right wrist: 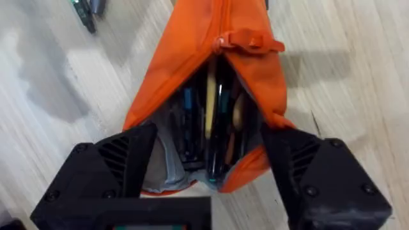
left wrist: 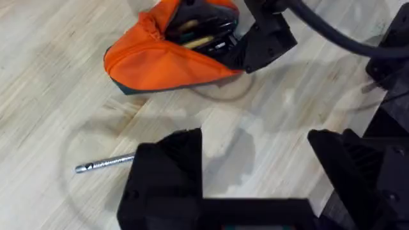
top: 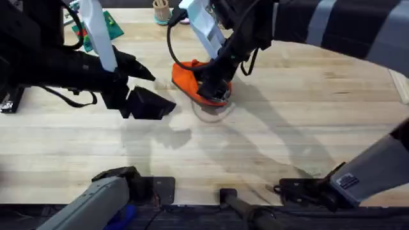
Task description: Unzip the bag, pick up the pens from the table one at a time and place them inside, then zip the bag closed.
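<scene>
We find the bag (top: 199,82) lying on the desk (top: 268,147) toward the far middle, its mouth unzipped and gaping, with several pens and pencils already showing inside. The red zipper pull (right wrist: 250,41) sits near the far end of the opening. The right end effector (right wrist: 211,172) hovers spread over the open end of the bag, one finger on either side of the fabric, closed on nothing that we can see. The left end effector (left wrist: 255,179) is released too, empty, hanging well above the desk just beside a silver-grey pen (left wrist: 105,163) that lies well apart from the bag.

What worries us most is that pen — thin, smooth and flat on the wood. If the fingers close a little off its axis, we judge it likely to roll or skid away instead of lifting. A grip near one end could let it swing and miss the mouth on delivery.

The second risk is the bag itself. Soft fabric can sag shut or slide if the right arm nudges it, and with the two arms working close together they could collide over the opening. Later, contents standing proud of the mouth — they look crowded — may snag the zipper.
</scene>
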Controlling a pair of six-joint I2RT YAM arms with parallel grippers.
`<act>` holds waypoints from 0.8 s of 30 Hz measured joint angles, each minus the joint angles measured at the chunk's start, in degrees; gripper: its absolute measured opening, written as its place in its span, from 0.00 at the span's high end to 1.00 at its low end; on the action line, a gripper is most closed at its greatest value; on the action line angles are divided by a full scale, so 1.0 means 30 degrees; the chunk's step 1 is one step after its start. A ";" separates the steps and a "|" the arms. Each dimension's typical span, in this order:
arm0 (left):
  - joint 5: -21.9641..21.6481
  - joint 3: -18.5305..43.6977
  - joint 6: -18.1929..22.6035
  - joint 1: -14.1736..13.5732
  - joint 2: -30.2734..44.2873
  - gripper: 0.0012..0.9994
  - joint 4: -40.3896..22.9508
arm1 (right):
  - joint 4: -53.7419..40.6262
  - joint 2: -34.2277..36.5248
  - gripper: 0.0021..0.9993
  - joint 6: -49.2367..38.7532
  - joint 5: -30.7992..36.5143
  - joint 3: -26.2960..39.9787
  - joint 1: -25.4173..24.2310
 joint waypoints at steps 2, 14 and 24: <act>0.0000 0.0000 0.0000 0.0000 0.0007 0.00 0.0000 | -0.0010 0.0000 0.00 0.0000 0.0000 0.0000 0.0001; 0.0000 0.0000 0.0000 0.0000 0.0007 0.00 0.0000 | -0.3801 -0.0026 0.00 0.0000 0.0000 0.2393 0.0007; 0.0000 0.0000 0.0000 0.0000 0.0007 0.00 0.0000 | -0.5322 -0.2465 0.00 0.0000 0.0000 0.2905 -0.0278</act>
